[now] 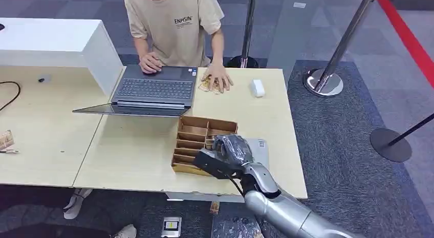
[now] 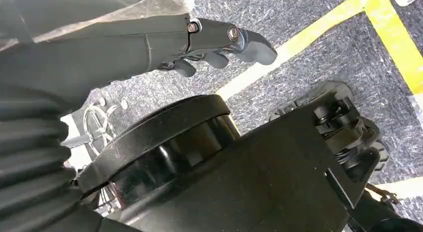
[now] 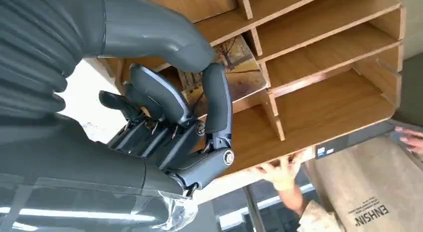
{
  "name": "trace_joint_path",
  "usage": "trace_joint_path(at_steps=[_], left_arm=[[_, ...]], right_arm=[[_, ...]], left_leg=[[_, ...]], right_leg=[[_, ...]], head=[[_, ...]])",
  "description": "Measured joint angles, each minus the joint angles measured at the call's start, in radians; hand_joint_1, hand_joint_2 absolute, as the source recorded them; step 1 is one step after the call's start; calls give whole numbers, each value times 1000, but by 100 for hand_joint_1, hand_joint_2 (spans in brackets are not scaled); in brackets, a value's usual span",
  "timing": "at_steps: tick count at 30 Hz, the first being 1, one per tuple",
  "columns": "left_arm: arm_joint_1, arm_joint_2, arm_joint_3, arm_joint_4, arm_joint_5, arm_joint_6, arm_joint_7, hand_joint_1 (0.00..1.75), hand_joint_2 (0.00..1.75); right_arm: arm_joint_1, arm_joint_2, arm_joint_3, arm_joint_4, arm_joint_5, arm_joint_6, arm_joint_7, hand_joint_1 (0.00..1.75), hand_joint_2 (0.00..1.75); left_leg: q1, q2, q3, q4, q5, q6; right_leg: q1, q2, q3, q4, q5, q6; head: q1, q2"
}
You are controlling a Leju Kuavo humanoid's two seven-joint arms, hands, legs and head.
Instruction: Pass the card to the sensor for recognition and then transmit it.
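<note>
Grey fingers [image 3: 217, 100] of the right hand [image 1: 233, 148] curl down into a compartment of the wooden card organizer [image 1: 192, 138], near the lower middle of the head view, with the thumb arched over the top. In the right wrist view their tips lie at the edge of a picture card [image 3: 234, 67] resting in one slot in the upper middle of that frame; one finger crosses the card's face, but I cannot tell whether the card is really pinched or only touched. This looks like the pick-up step, before any pass over the sensor. Next the hand would need a firm pinch on the card's edge, then a lift clear of the slot walls toward the pale grey pad [image 1: 258, 148] just beside the organizer, which may be the sensor. The left hand [image 2: 219, 42] hangs over the carpet, fingers loosely curled and holding nothing. Across the table [image 1: 133, 156], at the upper middle of the head view, a person [image 1: 174, 23] works at a laptop [image 1: 153, 89], one palm resting on more cards [image 1: 207, 84].
</note>
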Motion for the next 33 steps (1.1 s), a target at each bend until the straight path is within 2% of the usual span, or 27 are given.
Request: trace_joint_path(at_steps=[1, 2, 8, 12, 17, 23, 33], left_arm=[[0, 0, 0, 0, 0, -1, -1, 0, 175], [0, 0, 0, 0, -1, -3, -2, 0, 175], [-2, 0, 0, 0, -3, -1, -2, 0, 175], [-1, 0, 0, 0, 3, 6, 6, 0, 175], [0, 0, 0, 0, 9, 6, 10, 0, 175], [0, 0, 0, 0, 3, 6, 13, 0, 175], [0, 0, 0, 0, -16, 6, 14, 0, 175]], right_arm=[[2, 1, -1, -2, 0, -10, 0, 9, 175], [3, 2, -5, -6, 3, -18, 0, 0, 175], [0, 3, -30, -64, 60, -56, 42, 0, 175], [12, 3, -33, -130, 114, -53, 88, 0, 175], [29, 3, -37, -189, 137, -48, 109, 0, 175], [32, -3, -51, -230, 106, -36, 97, 0, 175], [42, -8, -57, -222, 56, -27, 60, 0, 175]], left_leg=[[0, 0, 0, 0, 0, 0], [0, 0, 0, 0, 0, 0], [0, 0, 0, 0, 0, 0], [0, 0, 0, 0, 0, 0], [0, 0, 0, 0, 0, 0], [0, 0, 0, 0, 0, 0], [0, 0, 0, 0, 0, 0]], right_leg=[[0, 0, 0, 0, 0, 0], [0, 0, 0, 0, 0, 0], [0, 0, 0, 0, 0, 0], [0, 0, 0, 0, 0, 0], [0, 0, 0, 0, 0, 0], [0, 0, 0, 0, 0, 0], [0, 0, 0, 0, 0, 0]], head=[[0, 0], [0, 0], [0, 0], [0, 0], [0, 0], [0, 0], [0, 0]])
